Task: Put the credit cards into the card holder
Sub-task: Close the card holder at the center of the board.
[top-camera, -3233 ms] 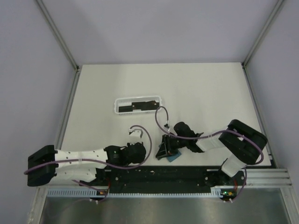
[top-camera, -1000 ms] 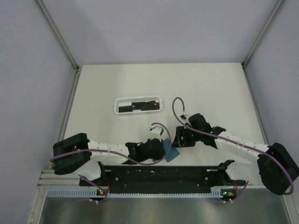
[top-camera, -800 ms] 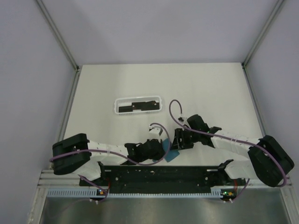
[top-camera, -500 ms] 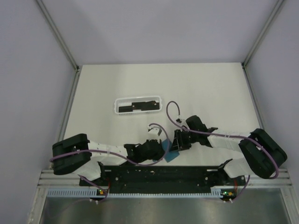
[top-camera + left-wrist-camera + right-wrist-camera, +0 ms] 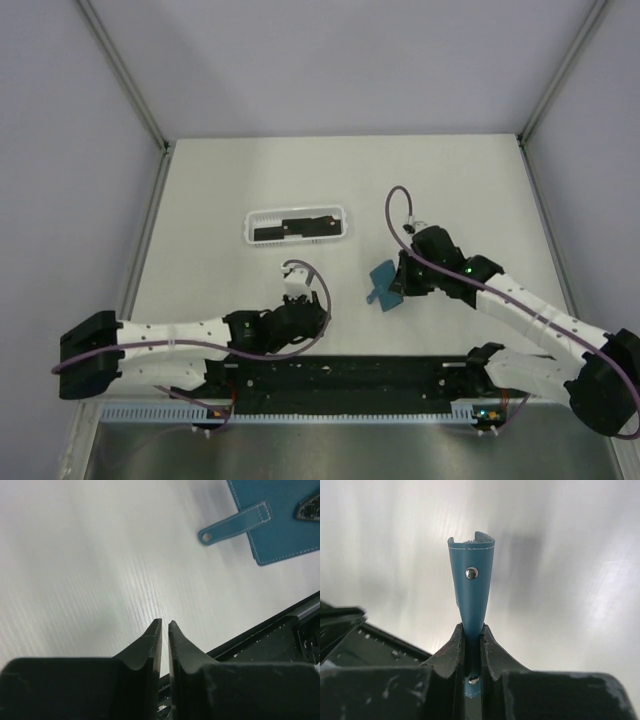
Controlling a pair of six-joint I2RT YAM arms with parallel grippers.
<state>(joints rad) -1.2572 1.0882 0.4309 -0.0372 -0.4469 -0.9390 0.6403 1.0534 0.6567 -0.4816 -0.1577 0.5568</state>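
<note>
The card holder (image 5: 471, 587) is clamped by one edge between the fingers of the right gripper (image 5: 472, 630), near the middle of the bench (image 5: 450, 180). Its free end projects over bare surface. The left gripper (image 5: 165, 626) fingers are drawn almost together with nothing between them, close to the black rail (image 5: 350, 375) at the near edge. The credit cards (image 5: 300, 226) are contained in the white basket (image 5: 297, 209), well apart from both grippers.

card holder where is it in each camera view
top external: card holder centre-right, held by the right pincer.
left wrist: card holder at top right, strap pointing left.
right wrist: card holder at centre, edge-on in the pincer.
shared landmark: black rail along the near edge.
</note>
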